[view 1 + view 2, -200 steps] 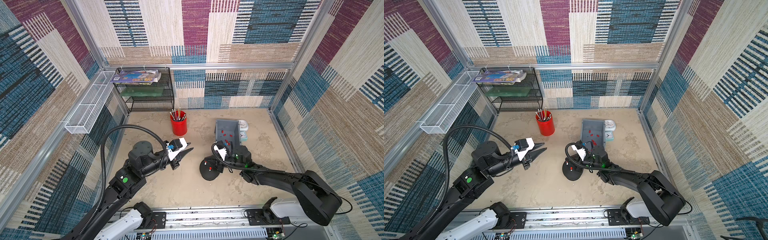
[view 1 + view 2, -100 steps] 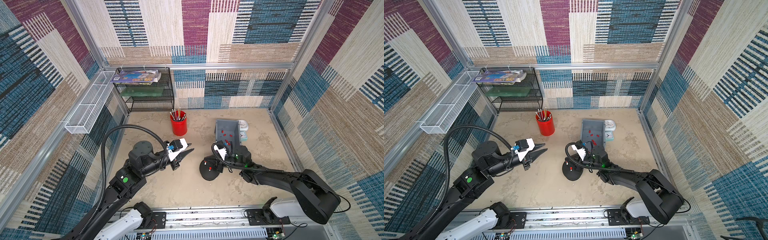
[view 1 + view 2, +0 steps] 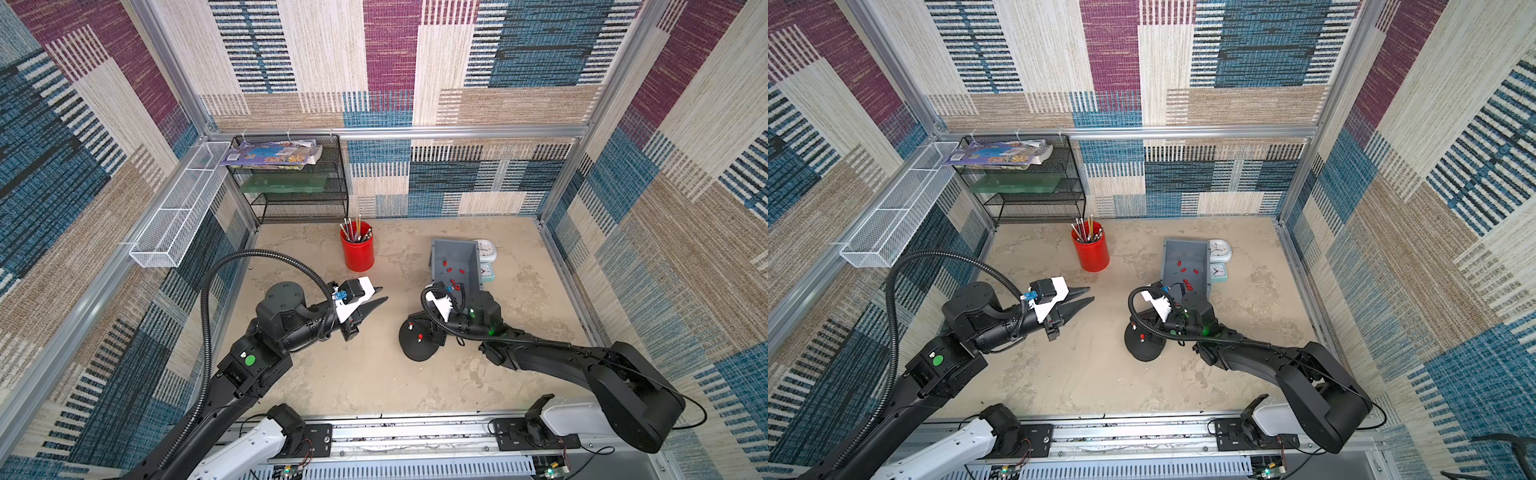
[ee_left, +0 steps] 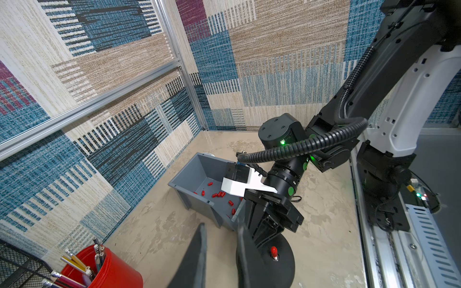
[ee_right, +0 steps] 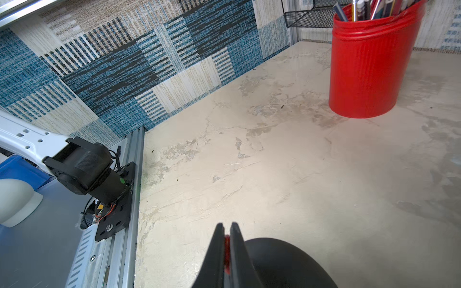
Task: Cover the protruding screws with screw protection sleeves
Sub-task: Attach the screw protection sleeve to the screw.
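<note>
Your right claw is clamped on a red sleeve, which shows as a thin red strip between its two black fingers in the right wrist view. That claw reaches down onto the black dome, which sits on the worktop a little right of centre in both top views. You cannot tell whether the pinched sleeve is on a screw, because the claw hides that spot. Two capped screws show as red dots on the dome's upper left part in both top views (the left wrist view gives you one capped screw standing upright, red above a bit of silver at its foot). The loose sleeves lie scattered on the floor of the grey bin, which stands just above and to the right of the dome, with two small clocks touching its right side. Your left claw hangs to the left of the dome, well apart from it, pointing toward the right of the frame. Its fingers stand slightly apart with nothing between them. The red cup of pencils stands above that claw, near the middle of both top views.
</note>
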